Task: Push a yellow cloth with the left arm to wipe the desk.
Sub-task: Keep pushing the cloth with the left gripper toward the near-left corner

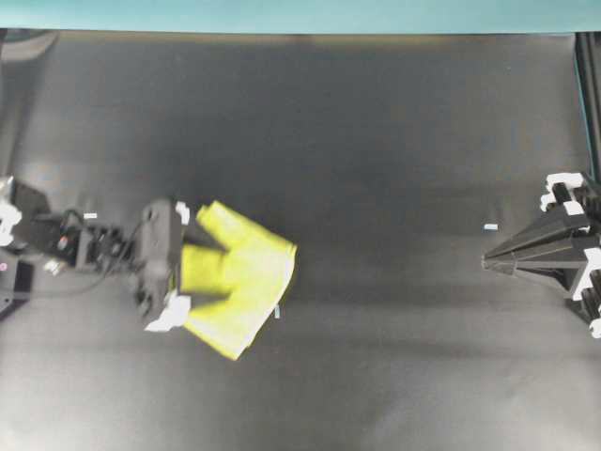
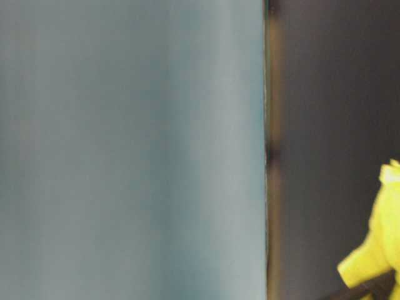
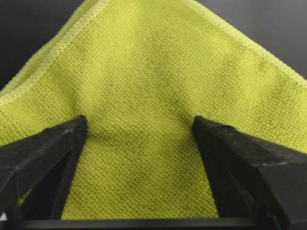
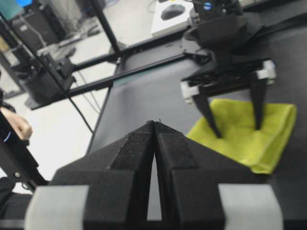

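The yellow cloth (image 1: pixel 258 272) lies folded on the black desk (image 1: pixel 376 141), left of the middle. My left gripper (image 1: pixel 225 274) is open, and its two fingertips rest on the cloth's left half, spread wide apart. In the left wrist view the cloth (image 3: pixel 153 72) fills the frame between the two fingers of the left gripper (image 3: pixel 139 122). My right gripper (image 1: pixel 488 260) is shut and empty at the desk's right edge, far from the cloth. The right wrist view shows the right gripper's (image 4: pixel 154 123) closed tips, and beyond them the left gripper (image 4: pixel 238 132) standing on the cloth (image 4: pixel 273 143).
Small pale tape marks (image 1: pixel 490 226) (image 1: pixel 90 215) lie on the desk. A teal wall (image 1: pixel 282 14) runs along the far edge. A black frame post (image 1: pixel 587 94) stands at the right edge. The table-level view shows only a corner of the cloth (image 2: pixel 381 244).
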